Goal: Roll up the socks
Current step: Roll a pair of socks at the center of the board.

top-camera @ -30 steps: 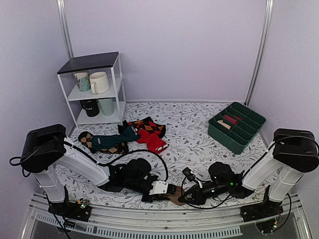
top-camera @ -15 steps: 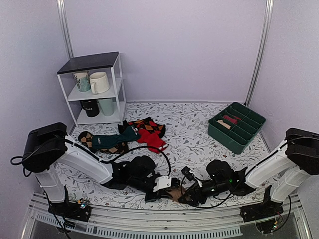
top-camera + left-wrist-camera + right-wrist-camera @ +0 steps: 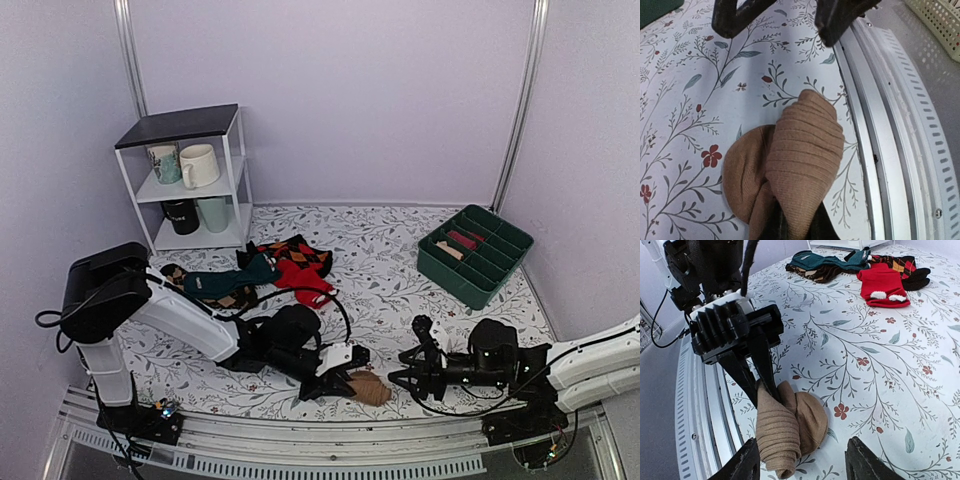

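L gripper pinching rolled-up socks; R gripper spread wide, nearby, not touching

The socks were plain tan-brown, rib-knitted. The table cover was white, printed with grey-green leaf sprigs and small red flowers. One stray sock was red; the tray, dark green.

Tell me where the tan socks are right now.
Top view: the tan socks lie bundled at the table's near edge, about centre, clamped by the left gripper, with the open right gripper just to their right.
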